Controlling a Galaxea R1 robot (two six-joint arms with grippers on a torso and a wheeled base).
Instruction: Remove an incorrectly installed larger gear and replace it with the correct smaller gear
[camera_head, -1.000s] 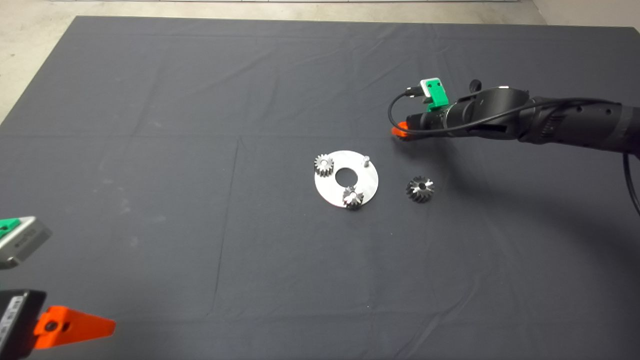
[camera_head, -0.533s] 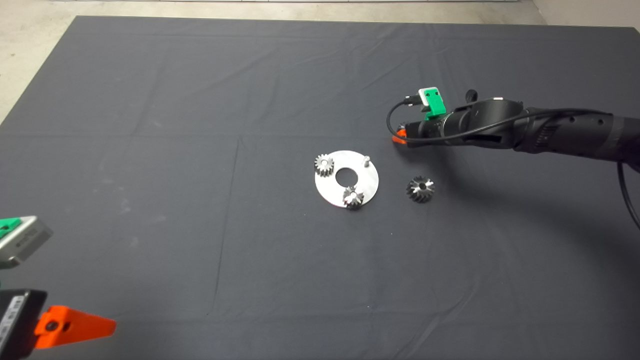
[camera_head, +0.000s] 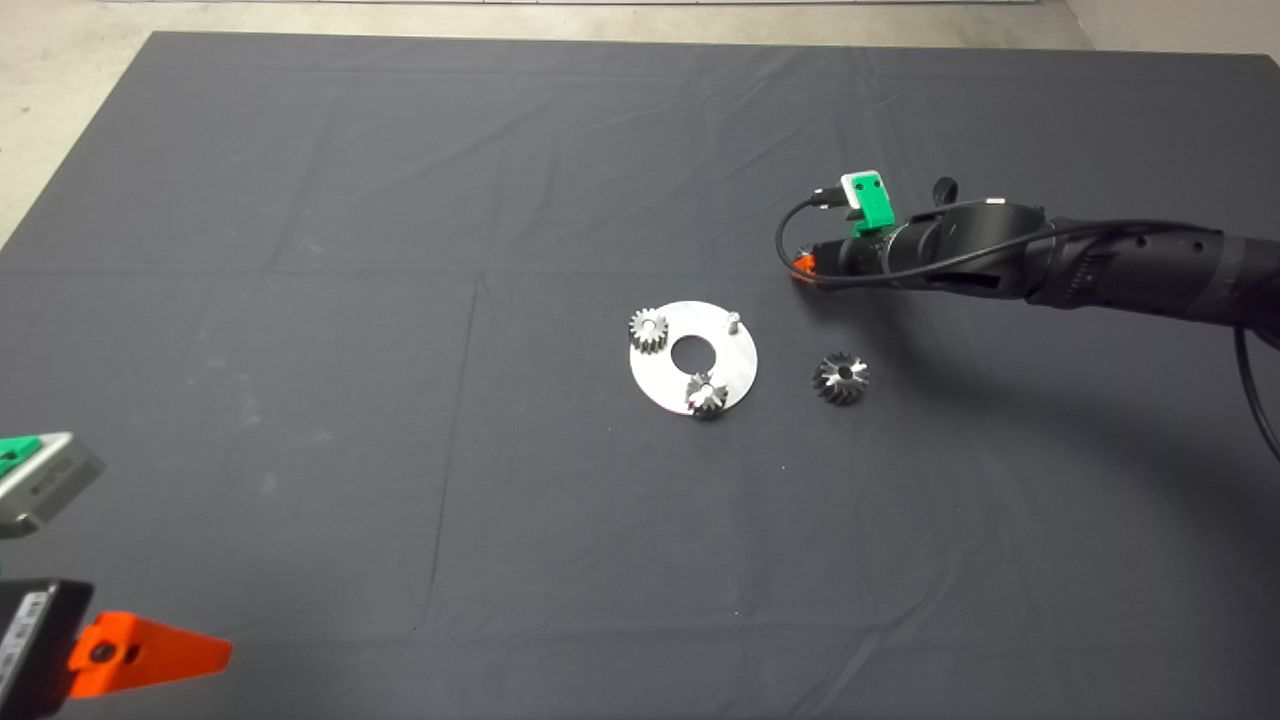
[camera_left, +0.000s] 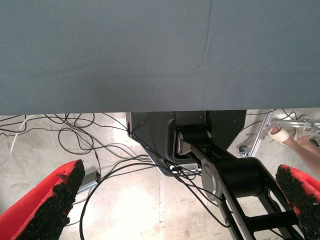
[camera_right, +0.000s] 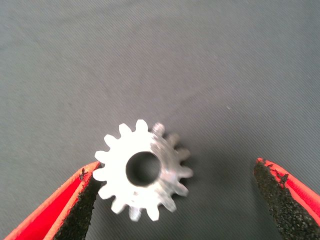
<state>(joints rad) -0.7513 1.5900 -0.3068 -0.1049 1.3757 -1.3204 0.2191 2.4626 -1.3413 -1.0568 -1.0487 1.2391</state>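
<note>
The larger gear (camera_head: 840, 378), wide with flared shiny teeth, lies on the mat just right of the round silver plate (camera_head: 740, 362). One peg (camera_head: 732, 321) on the plate stands bare. My right gripper (camera_head: 800, 265) is low over the mat beyond the plate. In the right wrist view it (camera_right: 177, 170) is open around the smaller gear (camera_right: 117, 160), which lies flat on the mat and looks bright there; one pad touches its teeth. The head view hides this gear under the gripper. My left gripper (camera_head: 150, 655) is parked at the lower left, open (camera_left: 175, 200).
A pale straight-toothed small gear (camera_head: 648, 330) and a dark small gear (camera_head: 706, 394) sit on the plate's pegs, either side of the plate's centre hole. The left wrist view shows the mat's edge, floor cables (camera_left: 75, 145), the robot's base and a person's foot (camera_left: 280, 134).
My right arm has sunk slightly towards the mat, bringing the gripper lower at the same spot. The gears, the plate and the left arm have not moved.
</note>
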